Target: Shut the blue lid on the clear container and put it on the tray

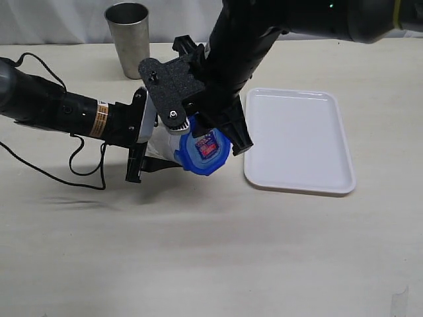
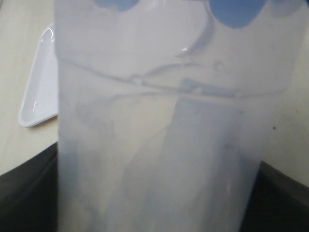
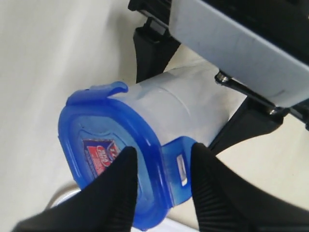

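1. Left claw (image 1: 149, 142) is clamped round the body of the clear container (image 1: 162, 144). In the left wrist view the cloudy wall fills the gap between the dark fingers (image 2: 29, 193). We reckon this grip is there to brace the container while the other arm works on the top
2. Container lies tipped on its side, not upright, w/ its mouth toward the white tray (image 1: 297, 99). It looks lifted just off the surface (image 1: 198, 257), though we can't be sure. That tilt prob turns the rim to the right arm
3. Blue lid (image 3: 111, 150) sits over the container mouth, sticker face outward
4. Right claw (image 3: 159, 164) is narrow and pinched across the lid edge: one finger on the lid face, the other outside a snap flap (image 3: 176, 166). It seems to touch both sides, so we read it as squeezing that flap down to lock it
5. Another flap (image 3: 104, 91) on the far rim flares outward, so we judge it not yet latched. Closing looks part done
6. Tray is just beside the lid end, bare, w/ the container not on it. Placing is still to do, and it'll need the container stood upright first
7. Risk: a hard pinch could twist the container in the left grip or pop the lid askew
8. Steel cup (image 1: 127, 36) stands well apart at the back, not involved
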You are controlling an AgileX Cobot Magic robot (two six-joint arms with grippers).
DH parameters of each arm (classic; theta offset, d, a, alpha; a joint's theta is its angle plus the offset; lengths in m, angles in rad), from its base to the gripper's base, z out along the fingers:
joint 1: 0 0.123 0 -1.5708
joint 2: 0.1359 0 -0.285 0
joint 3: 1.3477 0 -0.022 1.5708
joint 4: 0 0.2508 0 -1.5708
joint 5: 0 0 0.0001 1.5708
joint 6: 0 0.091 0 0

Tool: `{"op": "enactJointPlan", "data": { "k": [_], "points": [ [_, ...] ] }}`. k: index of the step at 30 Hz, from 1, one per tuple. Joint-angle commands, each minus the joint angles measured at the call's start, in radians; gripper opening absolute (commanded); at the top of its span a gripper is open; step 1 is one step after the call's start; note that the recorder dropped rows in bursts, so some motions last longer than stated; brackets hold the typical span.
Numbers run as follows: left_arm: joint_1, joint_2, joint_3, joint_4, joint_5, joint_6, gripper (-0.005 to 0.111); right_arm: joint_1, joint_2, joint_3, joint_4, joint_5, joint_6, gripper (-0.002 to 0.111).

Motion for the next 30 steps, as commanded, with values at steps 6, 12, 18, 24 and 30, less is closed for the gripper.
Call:
{"op": "enactJointPlan", "data": {
  "k": [6, 12, 18, 24, 30],
  "points": [
    [-0.011, -0.011, 0.001, -0.084, -0.136, -0.076, 0.000, 0.022, 0.083, 0.019, 0.036, -0.035, 0.017, 0.023],
    [-0.011, -0.011, 0.001, -0.085, -0.137, -0.076, 0.000, 0.022, 0.091, 0.019, 0.016, -0.035, 0.013, 0.010],
    [-0.011, -0.011, 0.001, -0.092, -0.137, -0.076, 0.000, 0.022, 0.073, 0.011, 0.016, -0.091, 0.041, 0.008],
    [-0.011, -0.011, 0.001, -0.092, -0.137, -0.095, 0.000, 0.017, 0.008, -0.044, 0.016, -0.125, 0.156, 0.023],
    [-0.011, -0.011, 0.001, -0.092, -0.129, -0.125, 0.000, -0.025, -0.076, -0.049, 0.016, -0.133, 0.239, 0.039]
  ]
}}
